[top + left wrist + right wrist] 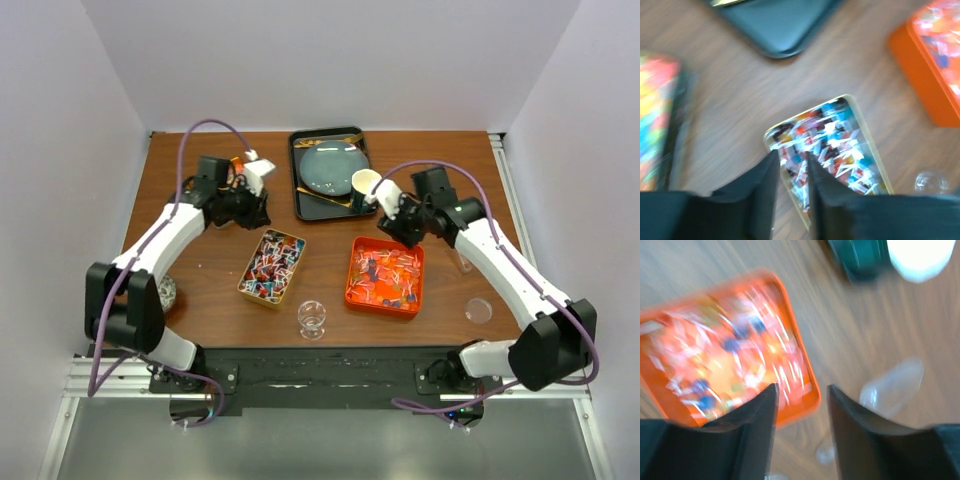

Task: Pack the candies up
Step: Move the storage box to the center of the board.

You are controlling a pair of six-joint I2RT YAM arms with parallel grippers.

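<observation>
Overhead view of a two-arm robot workstation. Nearest the viewer, at 6 o'clock, a black mounting rail (320, 372) on a metal frame carries both arm bases. Beyond it lies a brown wood-grain table (215, 278), closed in on three sides by plain white walls (330, 60).

Just past the rail, at 6 o'clock on the table, stands a small clear glass (312, 320). A clear round lid (479, 310) lies flat at 4 o'clock, near the right arm.

Toward the middle, the candies (835, 145) fill two open containers that sit near each other but apart. A gold tin (845, 97) at 8 o'clock is packed with red, blue and white wrapped pieces. An orange tray (920, 85) at 4 o'clock holds a looser scatter.

The left gripper (791, 157) hangs at 10 o'clock, just beyond the tin, its fingers a narrow slit apart with nothing between them. The right gripper (802, 389) hangs at 2 o'clock, just beyond the orange tray, its fingers spread a little wider and also empty. Both wrist views are blurred.

Farthest away, at 12 o'clock near the back wall, a black tray (296, 180) holds a blue-grey plate (330, 165). A dark green cup (364, 185) with a pale inside stands at that tray's 4 o'clock corner.
</observation>
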